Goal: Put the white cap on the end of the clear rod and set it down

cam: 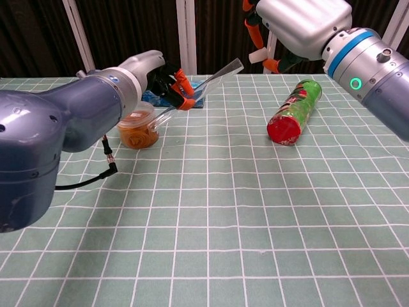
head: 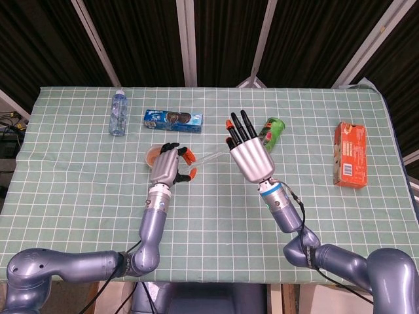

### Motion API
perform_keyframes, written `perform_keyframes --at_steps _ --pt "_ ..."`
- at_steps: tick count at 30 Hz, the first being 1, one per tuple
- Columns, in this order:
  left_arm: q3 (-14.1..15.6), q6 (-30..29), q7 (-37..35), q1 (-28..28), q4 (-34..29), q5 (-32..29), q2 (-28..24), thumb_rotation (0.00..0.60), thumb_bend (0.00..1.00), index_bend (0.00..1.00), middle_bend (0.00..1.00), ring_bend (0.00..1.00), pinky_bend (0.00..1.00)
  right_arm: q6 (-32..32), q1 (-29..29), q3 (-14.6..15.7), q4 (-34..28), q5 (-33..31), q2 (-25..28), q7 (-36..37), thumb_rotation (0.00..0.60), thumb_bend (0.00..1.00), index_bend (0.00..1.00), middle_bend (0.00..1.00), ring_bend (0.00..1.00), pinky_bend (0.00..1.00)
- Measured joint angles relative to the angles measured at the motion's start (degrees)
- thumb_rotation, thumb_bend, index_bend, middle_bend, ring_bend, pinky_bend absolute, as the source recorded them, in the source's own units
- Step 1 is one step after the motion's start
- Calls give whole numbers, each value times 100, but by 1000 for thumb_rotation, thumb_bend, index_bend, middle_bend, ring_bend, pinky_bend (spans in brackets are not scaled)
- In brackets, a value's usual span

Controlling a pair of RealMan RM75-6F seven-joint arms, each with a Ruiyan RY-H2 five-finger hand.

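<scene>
Capping step, mid-air above worktop (head: 78,196). Left robot hand (head: 167,165) grasps clear rod (cam: 214,77); right robot hand (head: 247,149) pinches white cap (cam: 256,56). Next: line cap onto rod's raised end, push.

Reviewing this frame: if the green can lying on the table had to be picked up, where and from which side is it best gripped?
Probably around its middle, coming down from above. The green can lies on its side on the table, red end toward the chest camera, so its round flanks are free for fingers to close across. The ends are flat and wide, poorer to pinch. The right hand is nearest but holds the white cap.
</scene>
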State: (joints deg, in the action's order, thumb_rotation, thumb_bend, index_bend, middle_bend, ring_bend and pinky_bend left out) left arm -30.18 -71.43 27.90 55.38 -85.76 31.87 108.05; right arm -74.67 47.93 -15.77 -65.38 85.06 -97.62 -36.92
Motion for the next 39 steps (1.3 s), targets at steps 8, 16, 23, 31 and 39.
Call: perform_keyframes --at_steps 8,16,23,31,39 --pt "-1 -19 -36 -6 10 35 43 600 639 586 497 131 0 3 7 10 -47 -10 3 -18 600 358 591 228 48 0" --pt "-16 -18 -67 -4 43 57 81 600 639 586 497 131 0 6 -13 37 -54 -39 -23 -11 600 359 591 228 48 0" --pt "-32 -12 -86 6 62 89 105 600 639 586 497 131 0 2 -16 36 -57 -56 -36 2 600 358 591 228 48 0" --pt "-58 -22 -60 19 52 63 129 600 639 586 497 131 0 -15 -37 42 -95 -86 -58 -34 600 359 591 228 48 0" --pt "-106 -35 -32 37 66 4 155 600 639 585 497 132 0 -41 -39 47 -137 -64 -40 -54 600 358 591 228 48 0"
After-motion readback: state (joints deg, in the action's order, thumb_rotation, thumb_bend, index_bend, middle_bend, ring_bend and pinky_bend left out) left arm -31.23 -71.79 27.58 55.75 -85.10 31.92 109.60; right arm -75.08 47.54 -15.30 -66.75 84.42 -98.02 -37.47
